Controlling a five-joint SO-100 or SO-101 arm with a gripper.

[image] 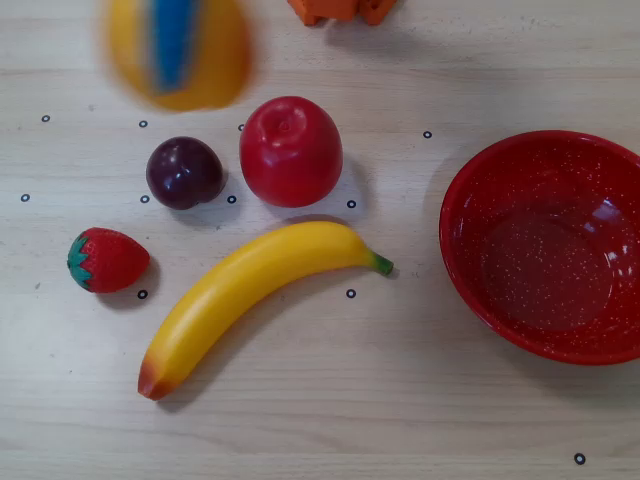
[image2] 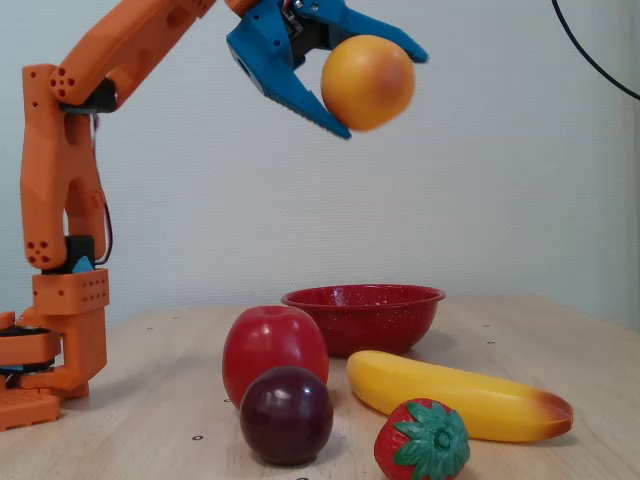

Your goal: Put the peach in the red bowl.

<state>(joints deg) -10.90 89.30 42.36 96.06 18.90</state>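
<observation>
From my overhead view, the red bowl (image: 545,245) sits with bare table on its near-left side. The nearest obstacles are the banana (image: 250,300) tip and, beyond it, the apple (image: 290,150), both well apart from the rim. In the fixed view I see open air above the bowl (image2: 365,315); its inside holds nothing.
</observation>
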